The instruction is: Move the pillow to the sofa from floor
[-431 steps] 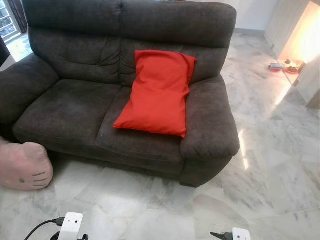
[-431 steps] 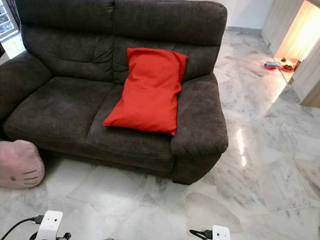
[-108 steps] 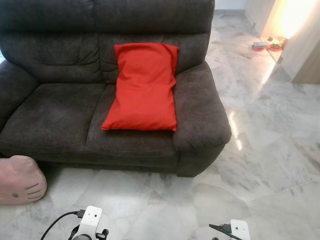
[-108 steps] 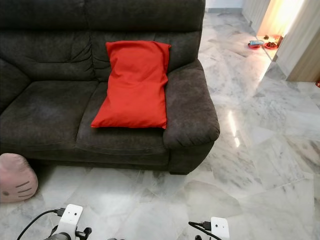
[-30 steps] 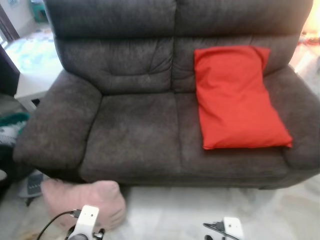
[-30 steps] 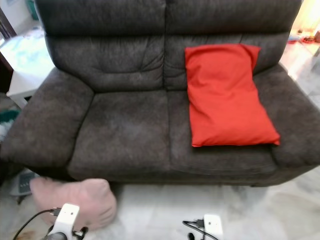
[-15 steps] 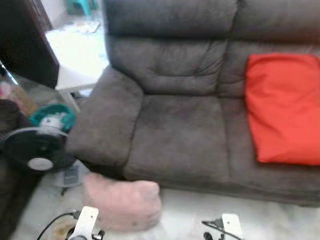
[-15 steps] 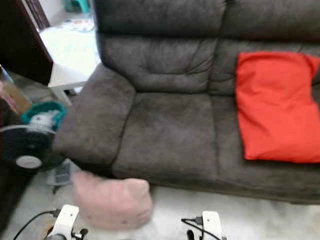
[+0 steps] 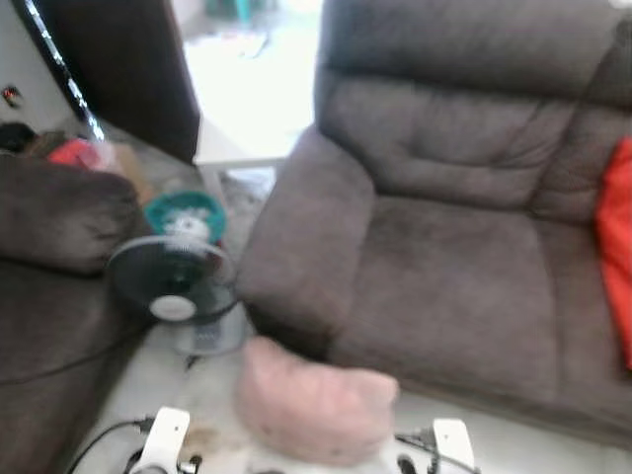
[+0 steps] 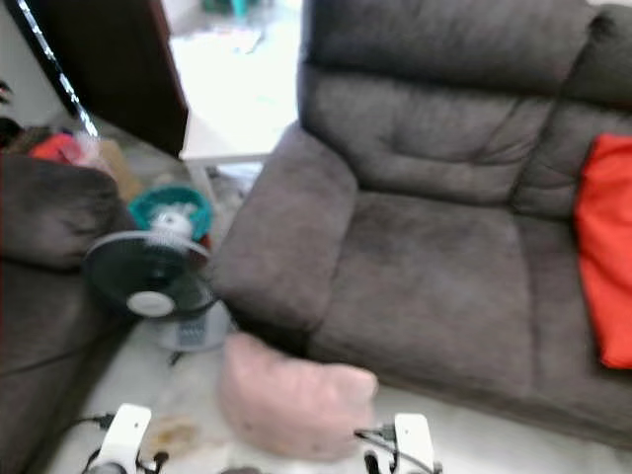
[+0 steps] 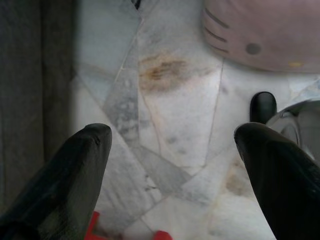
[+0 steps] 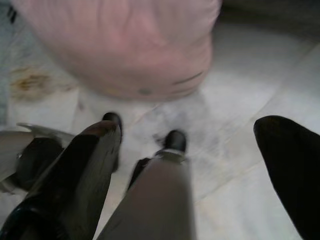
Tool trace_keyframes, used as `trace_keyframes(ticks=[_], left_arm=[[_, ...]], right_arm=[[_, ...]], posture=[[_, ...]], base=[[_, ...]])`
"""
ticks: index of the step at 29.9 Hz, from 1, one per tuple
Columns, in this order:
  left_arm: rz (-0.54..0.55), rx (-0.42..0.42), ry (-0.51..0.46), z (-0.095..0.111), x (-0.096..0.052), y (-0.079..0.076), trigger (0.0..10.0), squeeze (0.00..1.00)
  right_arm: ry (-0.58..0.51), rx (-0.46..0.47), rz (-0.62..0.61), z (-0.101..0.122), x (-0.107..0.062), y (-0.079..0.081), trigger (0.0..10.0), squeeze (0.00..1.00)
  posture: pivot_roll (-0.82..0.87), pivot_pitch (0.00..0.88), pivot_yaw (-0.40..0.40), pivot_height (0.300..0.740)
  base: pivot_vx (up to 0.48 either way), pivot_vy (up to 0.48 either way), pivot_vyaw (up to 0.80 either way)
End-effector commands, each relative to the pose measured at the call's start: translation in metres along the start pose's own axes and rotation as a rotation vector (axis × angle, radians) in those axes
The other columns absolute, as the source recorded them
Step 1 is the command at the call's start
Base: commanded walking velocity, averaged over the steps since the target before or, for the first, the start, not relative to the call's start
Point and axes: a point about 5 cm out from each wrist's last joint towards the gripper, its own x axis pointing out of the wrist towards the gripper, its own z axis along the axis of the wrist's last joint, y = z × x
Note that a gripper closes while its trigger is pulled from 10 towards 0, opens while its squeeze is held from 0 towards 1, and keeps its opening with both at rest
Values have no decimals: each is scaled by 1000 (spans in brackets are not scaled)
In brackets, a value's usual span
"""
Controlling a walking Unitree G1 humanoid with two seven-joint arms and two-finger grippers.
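The left gripper hangs low over the marble floor with its jaws spread wide and nothing between them; only bare tile with a brownish stain shows in the gap. Beyond its fingertips, well apart from them, lies the pink pillow, its stitched whisker lines and a dark eye dot facing the camera. Off to the side of one finger runs the dark fabric of a second sofa.

The right gripper is also wide open and holds nothing. The pink pillow sits straight ahead of its jaws, past the fingertips and not touching them, resting on the floor. Between and beneath the fingers a silver leg of the robot and its dark feet can be made out, blurred.

From the head views, which are blurred, the pillow lies on the floor against the front of the dark grey sofa, near its left armrest, just ahead of both wrists at the lower edge. A red pillow rests on the sofa seat far to the right of the right gripper. To the left of the pink pillow a black floor fan stands, with a teal object behind it and a white low table beyond the armrest.
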Motion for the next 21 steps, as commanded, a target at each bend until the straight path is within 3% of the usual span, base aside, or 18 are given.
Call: trace_keyframes(ticks=[1, 21], left_arm=[[-14, -3, 2, 0, 0, -5, 10000, 0], [5, -22, -68, 4, -1, -4, 10000, 0]], right_arm=[[45, 31, -29, -16, -4, -7, 10000, 0], [30, 54, -36, -16, -4, -7, 10000, 0]], posture=[[96, 103, -5, 740], [101, 108, -7, 740]], base=[[0, 0, 0], [0, 0, 0]])
